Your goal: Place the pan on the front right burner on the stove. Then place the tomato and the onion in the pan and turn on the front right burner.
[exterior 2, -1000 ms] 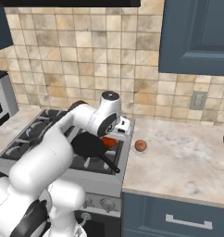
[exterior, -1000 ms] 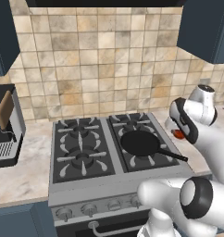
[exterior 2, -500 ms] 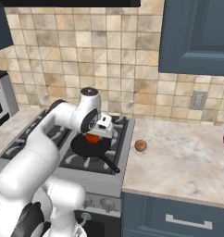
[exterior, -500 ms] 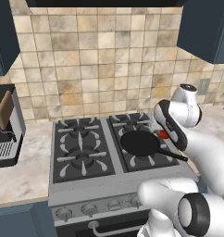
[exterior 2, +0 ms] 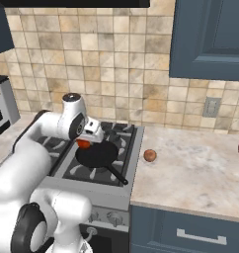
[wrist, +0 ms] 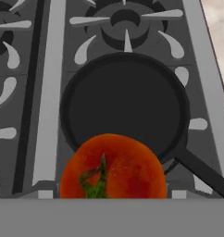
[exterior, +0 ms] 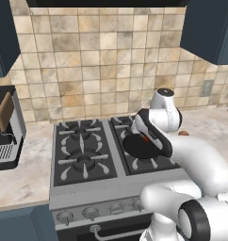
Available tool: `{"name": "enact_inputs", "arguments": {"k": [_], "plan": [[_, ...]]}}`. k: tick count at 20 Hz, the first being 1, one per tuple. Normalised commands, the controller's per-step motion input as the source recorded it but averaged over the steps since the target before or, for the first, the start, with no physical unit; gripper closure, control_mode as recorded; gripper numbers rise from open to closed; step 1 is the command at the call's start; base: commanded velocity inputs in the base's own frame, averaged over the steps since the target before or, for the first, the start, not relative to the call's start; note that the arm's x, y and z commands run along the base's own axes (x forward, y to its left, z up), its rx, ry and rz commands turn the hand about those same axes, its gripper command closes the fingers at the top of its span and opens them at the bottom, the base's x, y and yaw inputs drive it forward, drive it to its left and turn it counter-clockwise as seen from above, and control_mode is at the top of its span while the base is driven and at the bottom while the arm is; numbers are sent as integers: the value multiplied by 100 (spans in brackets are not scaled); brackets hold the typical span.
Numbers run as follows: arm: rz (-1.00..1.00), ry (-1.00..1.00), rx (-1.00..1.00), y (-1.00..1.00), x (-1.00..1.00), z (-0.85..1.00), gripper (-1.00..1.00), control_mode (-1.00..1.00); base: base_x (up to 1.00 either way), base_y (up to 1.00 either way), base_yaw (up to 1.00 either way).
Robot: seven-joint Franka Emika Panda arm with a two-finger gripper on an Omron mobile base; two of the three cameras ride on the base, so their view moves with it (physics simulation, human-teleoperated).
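My claw grips the tomato, jaws wide around it, above the near left rim of the pan on the front right burner; released here, it might strike the rim and roll out; the onion waits on the tabletop.

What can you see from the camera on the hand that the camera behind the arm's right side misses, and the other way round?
Hand view alone: the tomato's green stem, close up. Right base view alone: the onion on the counter beside the stove, and the gripper closed on the tomato. Both: the tomato over the empty pan on the front right burner.
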Motion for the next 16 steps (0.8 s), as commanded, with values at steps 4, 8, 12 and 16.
{"name": "enact_inputs", "arguments": {"k": [4,8,12,16], "plan": [[0,1,-3,0,66,0,100,-100,0,0,0],[0,6,0,-7,56,-5,100,-100,0,0,0],[0,7,0,-4,39,-11,100,-100,0,0,0],[0,5,0,-12,5,-11,100,-100,0,0,0]]}}
